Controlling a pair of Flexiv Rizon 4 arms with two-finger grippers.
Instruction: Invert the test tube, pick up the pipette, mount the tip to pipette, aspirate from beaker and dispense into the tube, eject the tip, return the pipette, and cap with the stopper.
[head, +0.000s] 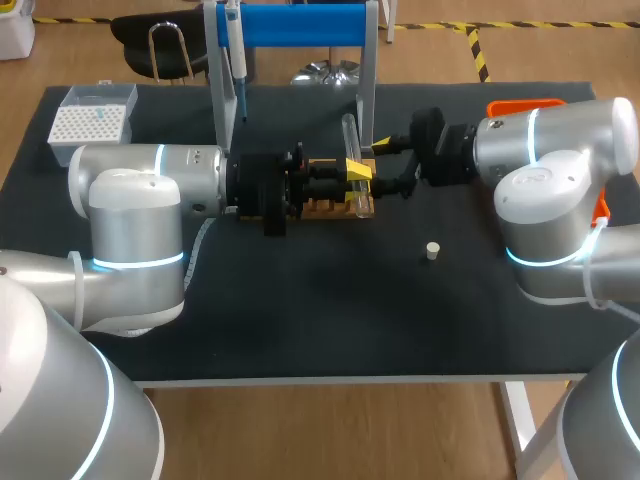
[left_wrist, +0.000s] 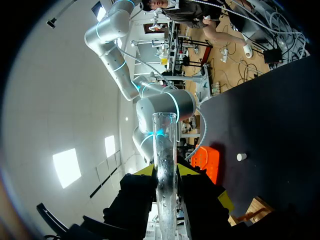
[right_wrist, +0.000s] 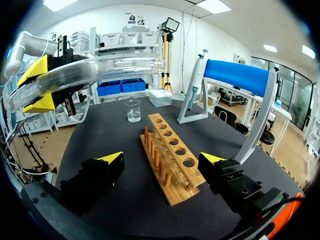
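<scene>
A black-covered table (head: 300, 320) is spanned by two silver arms, their grippers brought close together over its middle. A tall stand with a blue top bar (head: 300, 25) is seen at the far edge. A wooden rack with a row of holes (right_wrist: 170, 160) is faced by the right gripper (right_wrist: 162, 160), whose fingers are spread wide with nothing between them. A white tip box (head: 92, 120) is set at the far left corner.

A long clear glass test tube (right_wrist: 100, 67) is pinched from two sides by the left gripper (left_wrist: 166, 172) and held above the rack, out of its holes. The inversion is judged to be in hand. The glass could be let slip in that narrow pinch when turned, or be knocked against the rack or the nearby right fingers.

A slim blue-and-white pipette (head: 236, 60) is hung on the stand. A small glass beaker (right_wrist: 133, 111) is placed beyond the rack, and a tiny white stopper (head: 432, 251) is left alone on the mat, well apart from it.
</scene>
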